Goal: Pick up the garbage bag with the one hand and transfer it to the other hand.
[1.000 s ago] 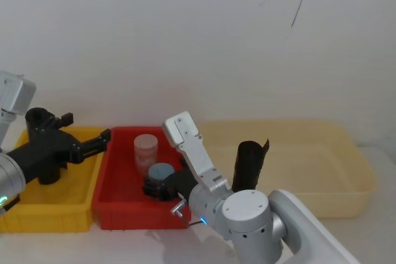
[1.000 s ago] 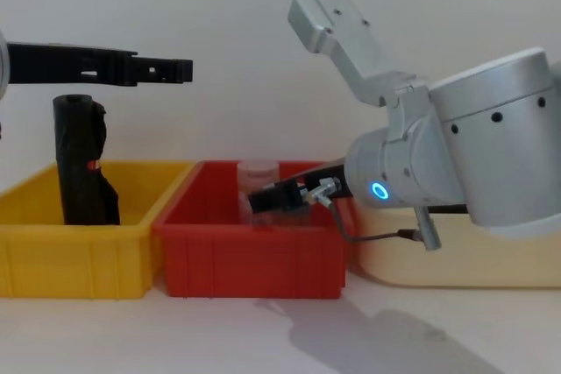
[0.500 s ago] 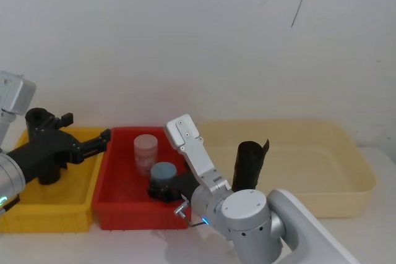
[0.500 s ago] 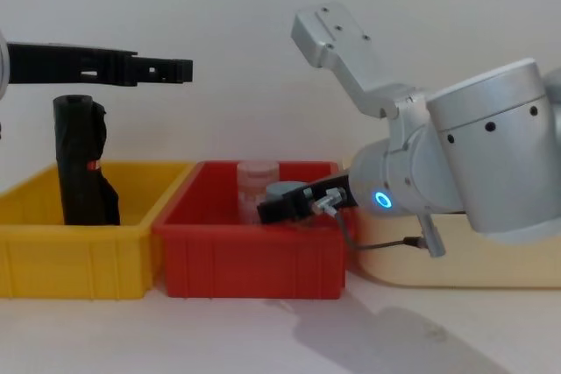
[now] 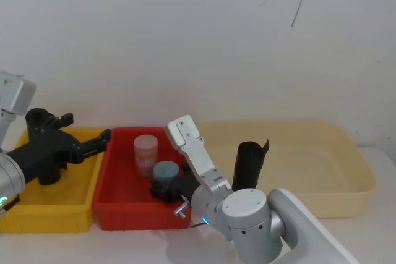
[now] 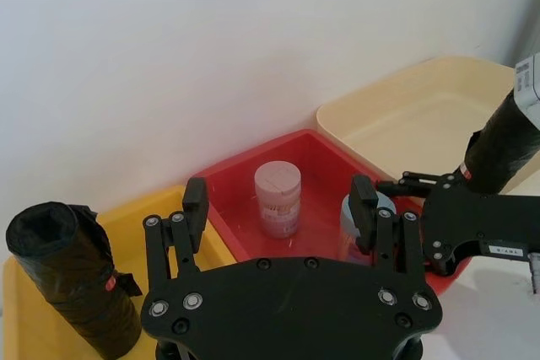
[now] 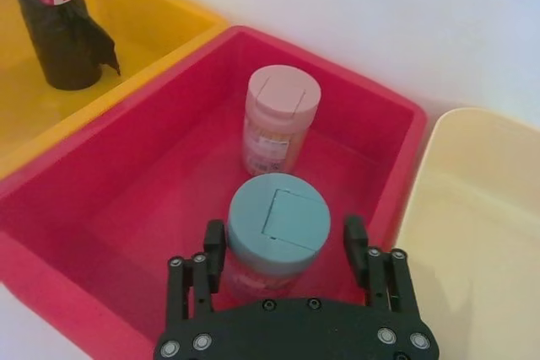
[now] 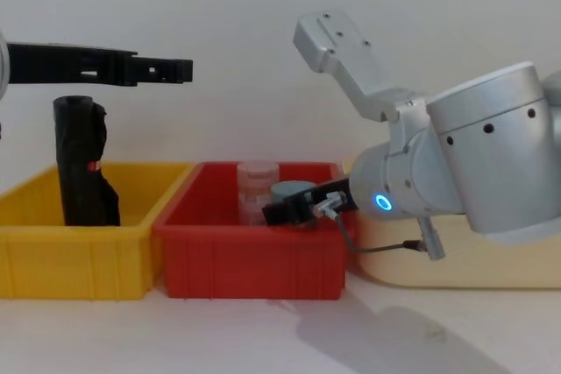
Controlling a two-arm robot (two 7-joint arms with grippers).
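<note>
The right gripper, on the silver arm with the blue ring, is low inside the red bin, and its two black fingers stand open on both sides of a jar with a grey-blue lid. The jar is between the fingers, but whether the pads touch it cannot be told, and the gripper has hold of nothing that the views make sure. Just past this jar, farther from the gripper, a second jar with a pink lid stands upright in the same red bin. In the chest view the gripper shows at the rim of the red bin, beside the grey-blue lid. The garbage bag, a black roll with a red mark, stands upright in the cream tray on the right side of the red bin, close beside the right arm's forearm and apart from both grippers. The left gripper, on the arm with the green ring, hangs in the air above the yellow bin, which is on the other side of the red bin; its fingers are spread wide and hold nothing. In the chest view this gripper reaches out level, well above the bins. Under it, in the yellow bin, another black roll with a red mark stands upright, not touched by the fingers.
</note>
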